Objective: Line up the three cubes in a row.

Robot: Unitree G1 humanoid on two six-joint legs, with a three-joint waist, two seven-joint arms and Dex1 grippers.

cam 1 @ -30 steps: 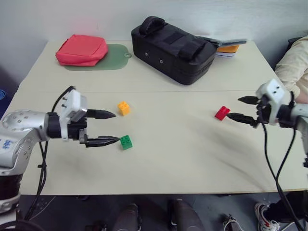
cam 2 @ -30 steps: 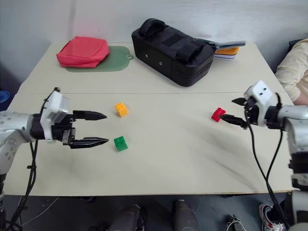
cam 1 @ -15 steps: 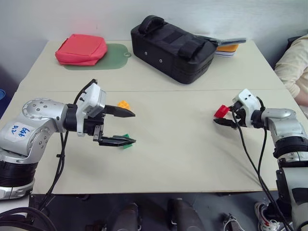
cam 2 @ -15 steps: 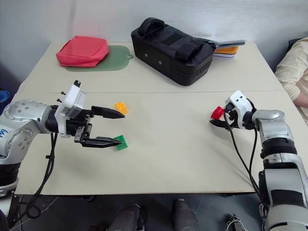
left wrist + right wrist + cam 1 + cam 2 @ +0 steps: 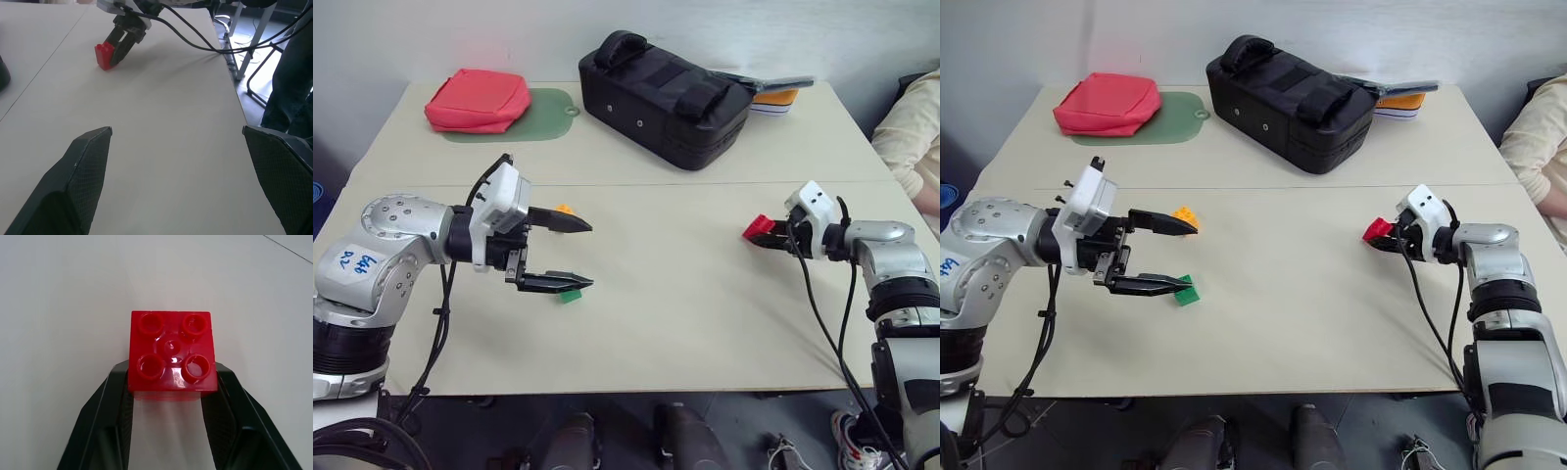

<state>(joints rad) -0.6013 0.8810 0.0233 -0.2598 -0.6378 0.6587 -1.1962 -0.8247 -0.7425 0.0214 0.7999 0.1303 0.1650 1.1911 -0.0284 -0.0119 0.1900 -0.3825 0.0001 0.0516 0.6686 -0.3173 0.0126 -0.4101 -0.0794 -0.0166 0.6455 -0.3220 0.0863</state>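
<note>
Right hand (image 5: pixel 1383 238), newly closed on the red cube (image 5: pixel 171 352) (left hand (image 5: pixel 573 255) open, over the green cube (image 5: pixel 570 294)).

red cube (image 5: pixel 171 350), green cube (image 5: pixel 1185 291), orange-yellow cube (image 5: pixel 1185 214), black bag (image 5: pixel 664 98)

Head pair high over table (image 5: pixel 705 323); wrist cameras low, close along pincers.
</note>
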